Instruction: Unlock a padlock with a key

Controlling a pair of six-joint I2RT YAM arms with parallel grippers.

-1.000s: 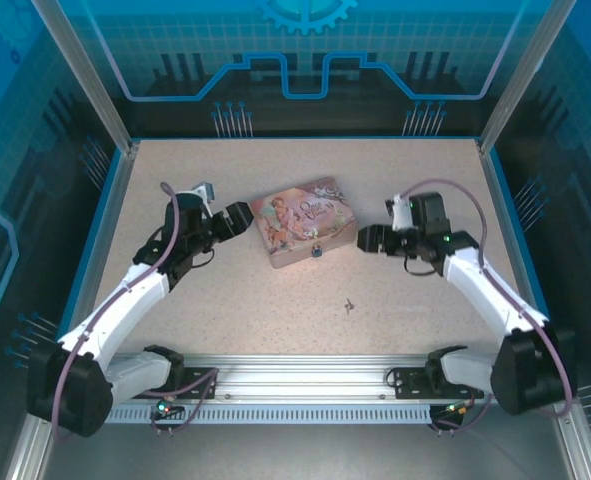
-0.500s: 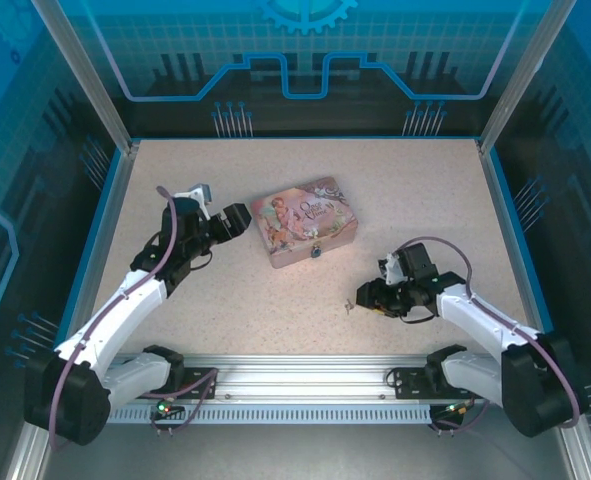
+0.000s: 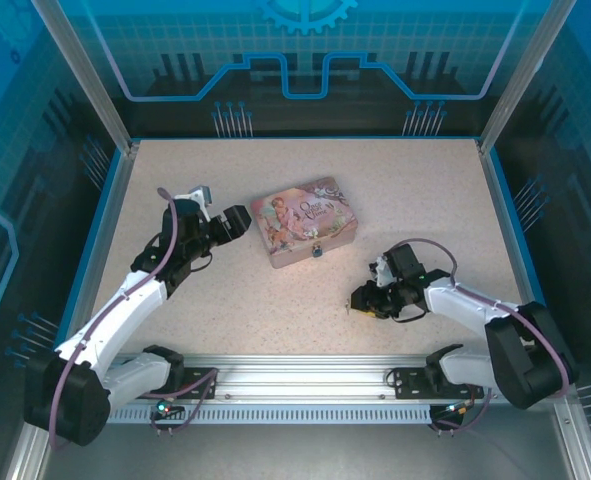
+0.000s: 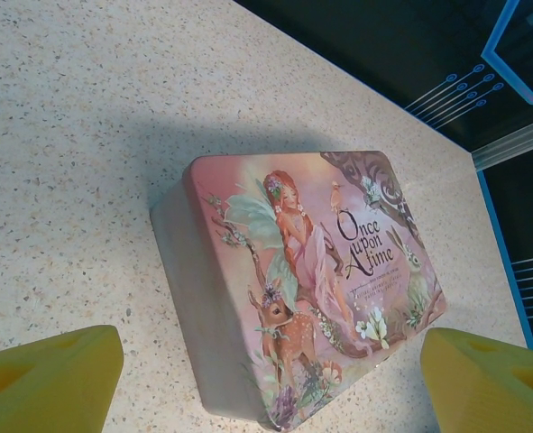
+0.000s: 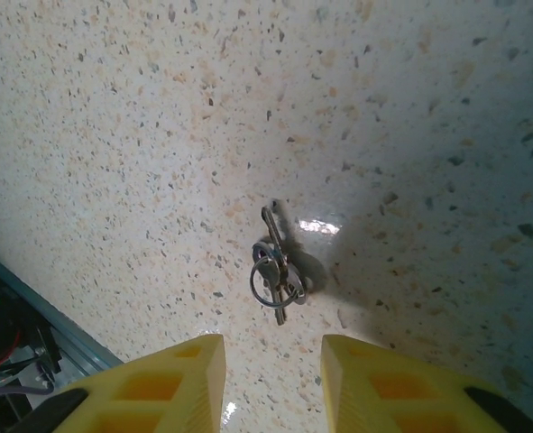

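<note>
The key (image 5: 275, 264), a small silvery bunch on a ring, lies flat on the speckled table just ahead of my right gripper (image 5: 273, 365), whose yellow fingers (image 5: 171, 383) stand open and apart from it. From above, the right gripper (image 3: 360, 300) hovers right at the key (image 3: 350, 306). The padlock (image 3: 317, 251), tiny and dark teal, hangs at the front wall of the pink illustrated tin (image 3: 303, 220). My left gripper (image 3: 237, 222) is open beside the tin's left end, empty. In the left wrist view the tin (image 4: 302, 271) lies between the wide-open fingers (image 4: 50, 379).
The table (image 3: 225, 310) is a speckled beige slab bordered by blue walls. An aluminium rail (image 3: 295, 375) carrying both arm bases runs along the near edge, close behind the right gripper.
The right arm swung from beside the tin's right end down towards the near edge, then edged left until its open fingers reached the key. The left arm barely moved.
</note>
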